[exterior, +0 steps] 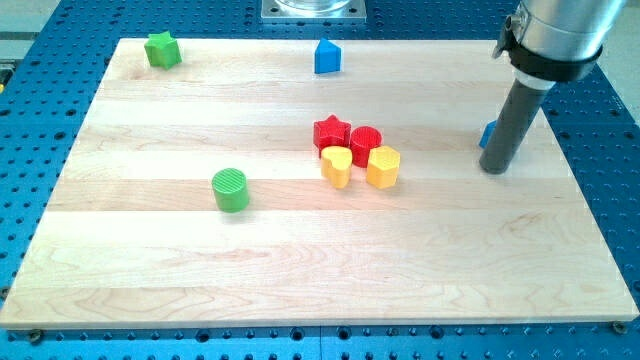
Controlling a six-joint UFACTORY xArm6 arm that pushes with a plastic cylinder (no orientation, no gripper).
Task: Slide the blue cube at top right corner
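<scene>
A blue cube (487, 134) sits near the board's right side, mostly hidden behind my rod; only its left edge shows. My tip (494, 168) rests on the board just below and in front of it, touching or nearly touching. A second blue block (327, 57), house-shaped, stands near the top middle of the wooden board (300, 260).
A red star (331, 132), red cylinder (365, 144), yellow heart (337, 166) and yellow hexagon (383, 166) cluster in the middle. A green cylinder (231, 189) stands at the left of centre. A green star (162, 49) is at the top left corner.
</scene>
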